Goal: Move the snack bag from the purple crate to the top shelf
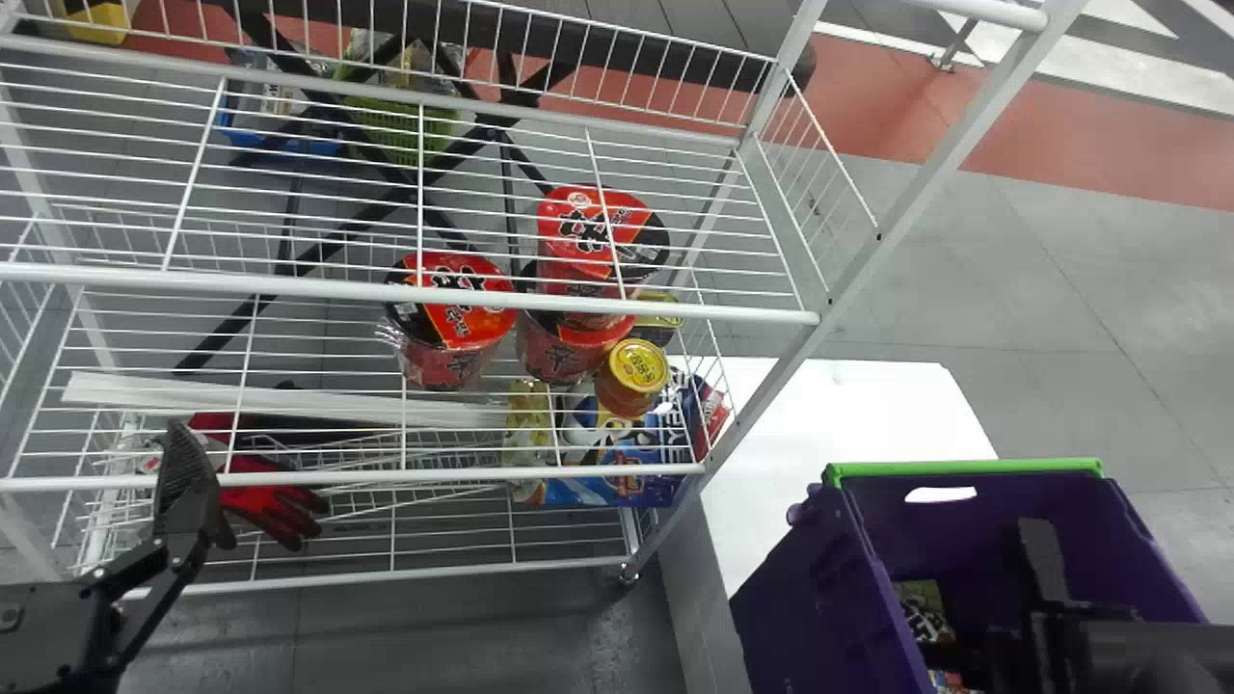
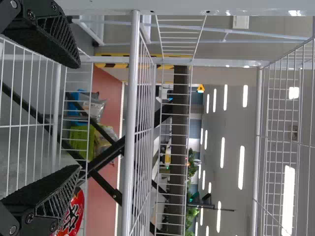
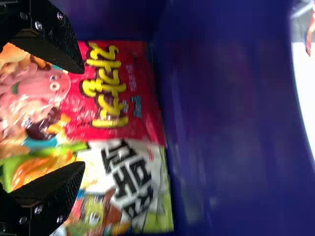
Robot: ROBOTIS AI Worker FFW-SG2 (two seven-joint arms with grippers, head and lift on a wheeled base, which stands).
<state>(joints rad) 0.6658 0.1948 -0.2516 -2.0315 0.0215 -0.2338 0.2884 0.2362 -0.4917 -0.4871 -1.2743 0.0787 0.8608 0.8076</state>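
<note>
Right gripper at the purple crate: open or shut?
Open: in the right wrist view, the right gripper has its fingers well apart, the red snack bag showing between them.

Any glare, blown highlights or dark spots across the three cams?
Head view: white table nearly blown out, purple crate dark inside; left wrist view: ceiling lights burned to white streaks; right wrist view: shiny highlights on the red snack bag.

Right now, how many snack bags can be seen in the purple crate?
2: a red bag and, right beside it, a green and white bag, both lying before the right gripper. More may be hidden beneath them.
</note>
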